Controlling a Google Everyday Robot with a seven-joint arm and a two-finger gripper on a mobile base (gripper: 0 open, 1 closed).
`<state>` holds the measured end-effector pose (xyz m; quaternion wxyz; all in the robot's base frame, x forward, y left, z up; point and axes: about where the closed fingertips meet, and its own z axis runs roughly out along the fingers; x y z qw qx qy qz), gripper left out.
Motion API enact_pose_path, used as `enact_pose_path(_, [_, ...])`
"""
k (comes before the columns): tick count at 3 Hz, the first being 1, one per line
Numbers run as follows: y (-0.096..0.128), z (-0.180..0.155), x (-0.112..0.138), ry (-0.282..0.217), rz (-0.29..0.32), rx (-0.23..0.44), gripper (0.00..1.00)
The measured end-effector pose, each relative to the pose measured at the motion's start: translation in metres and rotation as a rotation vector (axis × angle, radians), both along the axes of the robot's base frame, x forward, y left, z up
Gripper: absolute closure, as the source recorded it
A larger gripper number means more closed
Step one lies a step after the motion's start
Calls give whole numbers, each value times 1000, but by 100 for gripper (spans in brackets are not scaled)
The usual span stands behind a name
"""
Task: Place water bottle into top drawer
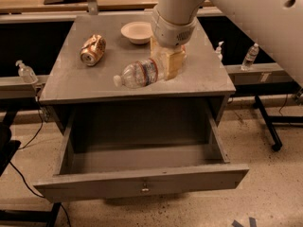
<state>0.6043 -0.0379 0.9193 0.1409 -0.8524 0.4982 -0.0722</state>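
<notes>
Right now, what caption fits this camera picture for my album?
The tool holds the bottle sideways over the cabinet top, open drawer below.

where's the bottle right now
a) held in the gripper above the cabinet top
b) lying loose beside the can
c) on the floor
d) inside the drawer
a: the gripper is shut on the bottle, holding it sideways above the cabinet top, with the open drawer below and in front.
</notes>
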Motion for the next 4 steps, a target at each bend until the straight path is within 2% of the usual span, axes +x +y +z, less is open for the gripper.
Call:
enact_pose_path(1, [0,-19,-4,62,-16,32,100])
enact_pose_path(2, [3,-56,-42,189,-102,185,100])
enact_pose_path(3, [4,-100,-87,357,-179,286,100])
enact_pose_path(4, [27,-162,-104,507,-264,378,100])
